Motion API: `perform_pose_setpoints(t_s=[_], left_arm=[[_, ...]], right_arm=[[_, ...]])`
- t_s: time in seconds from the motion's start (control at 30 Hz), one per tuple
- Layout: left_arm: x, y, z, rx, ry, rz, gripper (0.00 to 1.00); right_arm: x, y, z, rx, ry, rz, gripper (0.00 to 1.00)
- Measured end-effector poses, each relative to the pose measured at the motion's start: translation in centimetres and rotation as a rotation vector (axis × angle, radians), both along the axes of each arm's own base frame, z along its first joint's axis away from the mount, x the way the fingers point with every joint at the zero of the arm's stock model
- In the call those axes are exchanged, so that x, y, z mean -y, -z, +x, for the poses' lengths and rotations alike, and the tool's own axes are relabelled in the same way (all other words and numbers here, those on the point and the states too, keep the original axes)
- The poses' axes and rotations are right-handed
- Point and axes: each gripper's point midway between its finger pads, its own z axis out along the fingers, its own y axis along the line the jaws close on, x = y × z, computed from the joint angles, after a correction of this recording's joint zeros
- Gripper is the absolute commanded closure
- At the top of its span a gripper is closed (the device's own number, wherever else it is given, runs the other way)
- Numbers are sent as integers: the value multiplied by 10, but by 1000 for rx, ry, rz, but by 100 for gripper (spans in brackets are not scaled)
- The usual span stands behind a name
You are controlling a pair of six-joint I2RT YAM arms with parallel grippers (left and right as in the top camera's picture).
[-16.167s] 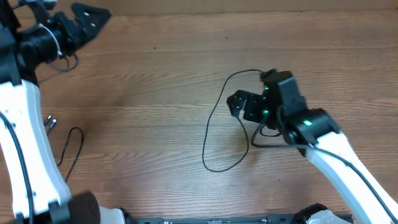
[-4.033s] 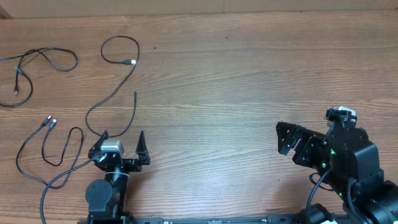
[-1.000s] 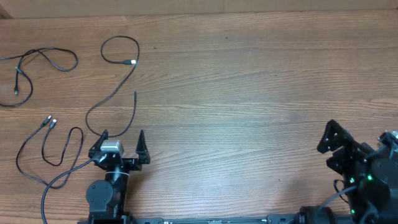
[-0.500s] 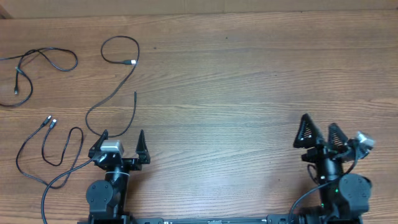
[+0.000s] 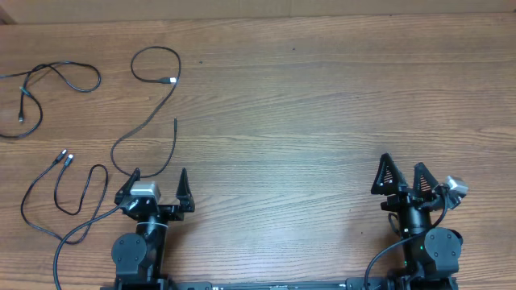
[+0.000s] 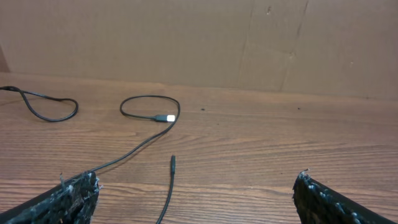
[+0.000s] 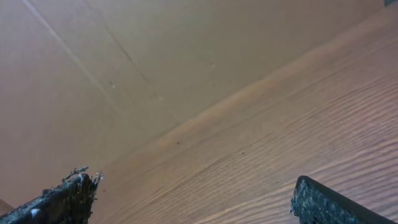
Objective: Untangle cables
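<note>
Three thin black cables lie apart on the left of the wooden table. One cable [image 5: 56, 79] curls at the far left. A second cable [image 5: 153, 97] loops at the top with a silver plug [image 5: 169, 80] and runs down past my left gripper; it also shows in the left wrist view [image 6: 152, 115]. A third cable [image 5: 48, 193] with two small plugs [image 5: 64, 157] loops at the lower left. My left gripper [image 5: 156, 180] is open and empty at the front left. My right gripper [image 5: 401, 172] is open and empty at the front right, far from the cables.
A brown cardboard wall [image 6: 199, 43] stands along the table's far edge. The wooden tabletop [image 5: 322, 121] runs bare between the two arms. Both arm bases sit at the near edge.
My right arm has drawn back toward its base at the front right and turned its open gripper level. The left arm has drawn back to the front left, and the cable from mid-table now lies on the left.
</note>
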Motion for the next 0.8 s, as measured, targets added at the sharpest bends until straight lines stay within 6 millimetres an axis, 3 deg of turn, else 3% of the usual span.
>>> perform_pose_setpoints(t_s=[0.4,0.6,0.8], left_arm=[[0,0,0,0,0,0,1],[0,0,0,0,0,0,0],[0,0,0,0,0,0,0]], right_arm=[[0,5,1,-4,1,0,0],[0,19,3,-25,0,-1,0],[0,16,4,-14,0,-1,0]])
